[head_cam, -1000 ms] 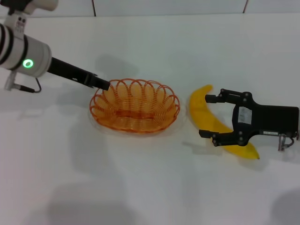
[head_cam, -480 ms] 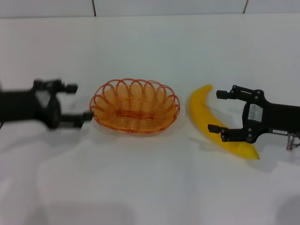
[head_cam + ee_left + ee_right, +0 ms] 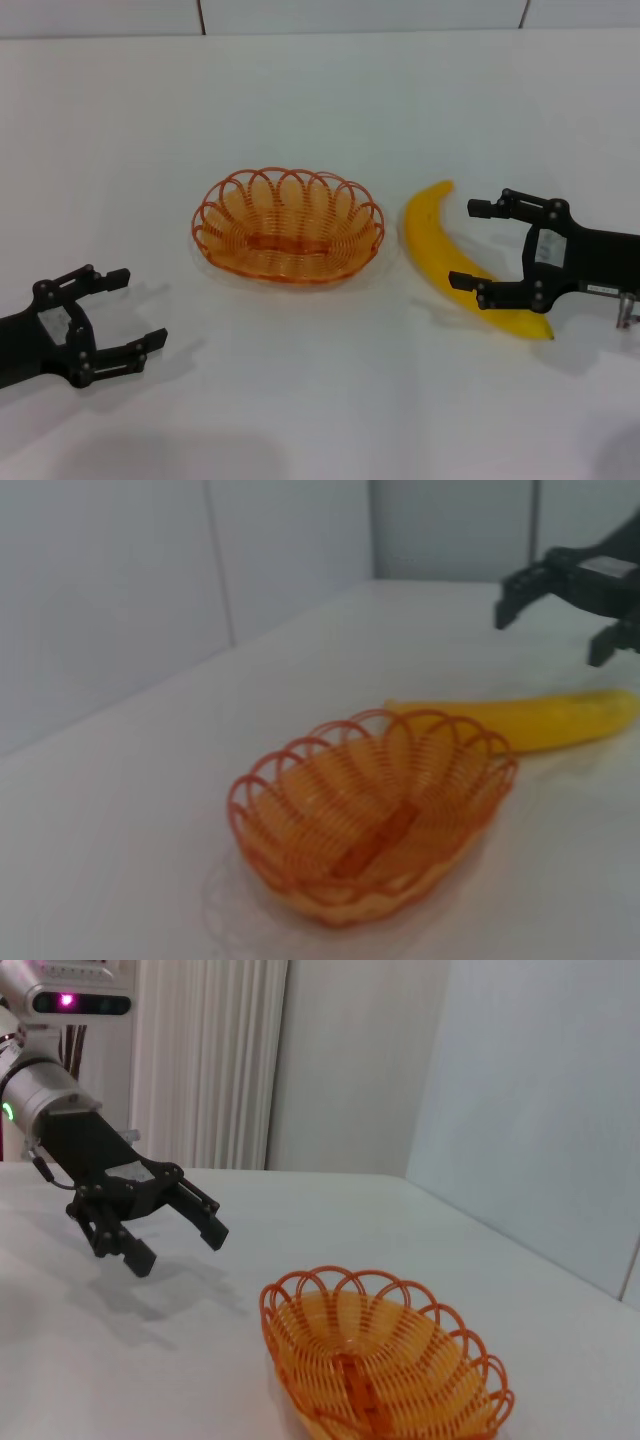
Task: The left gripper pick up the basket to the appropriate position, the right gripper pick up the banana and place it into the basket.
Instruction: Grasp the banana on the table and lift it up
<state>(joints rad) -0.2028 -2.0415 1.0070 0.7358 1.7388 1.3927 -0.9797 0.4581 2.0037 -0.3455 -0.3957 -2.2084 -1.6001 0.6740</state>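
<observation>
Grippers spread, basket (image 3: pixel 288 226) empty.
Your right gripper (image 3: pixel 482 245) hovers above the banana (image 3: pixel 455 260) beside the basket; left gripper (image 3: pixel 132 310) hangs well apart.

We see a smooth white bench (image 3: pixel 320 100) spanning the head view, with pale wall panels (image 3: pixel 360 14) split by 2 dark seams behind it. In the right wrist view, a white ribbed vertical curtain (image 3: pixel 205 1060) hangs beyond the bench.

Bare table (image 3: pixel 320 400) around basket (image 3: pixel 288 226), banana (image 3: pixel 440 250) just beside
</observation>
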